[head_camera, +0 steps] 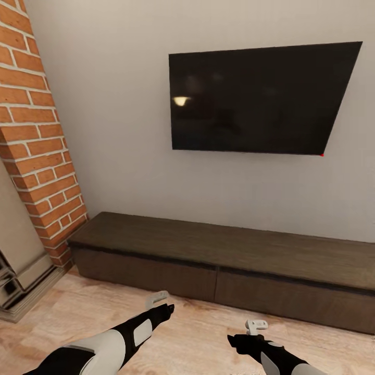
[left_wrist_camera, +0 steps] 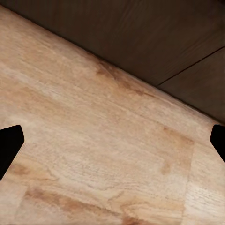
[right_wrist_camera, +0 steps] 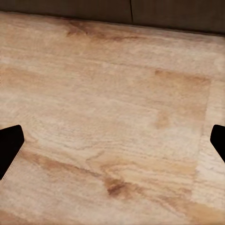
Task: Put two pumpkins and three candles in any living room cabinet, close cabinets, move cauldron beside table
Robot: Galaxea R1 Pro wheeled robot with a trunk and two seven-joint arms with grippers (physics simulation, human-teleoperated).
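Currently, the robot faces the cabinet (head_camera: 219,260), a long, low, dark brown unit standing on the plank floor (head_camera: 104,312) against the wall below the TV (head_camera: 260,99). The brick fireplace (head_camera: 36,130) is at the cabinet's left end. Both arms are held low in front of the cabinet. The left tool (head_camera: 156,299) and right tool (head_camera: 256,326) each carry nothing; in the wrist views the dark fingertips (left_wrist_camera: 9,145) sit at opposite edges of the picture, well apart, so both tools are spread wide over bare floor. The cabinet fronts appear flush and closed, with a vertical seam near the middle and a dark gap running under the top board. The fronts are flat and without handles, so they probably offer a poor grip: the likely hold is the upper edge of a front at that gap, or a push-to-release press on the panel face. The wood looks stiff and the fronts likely move with some resistance; a slow, straight pull should suit. The left tool is nearest the left front, just left of the seam.
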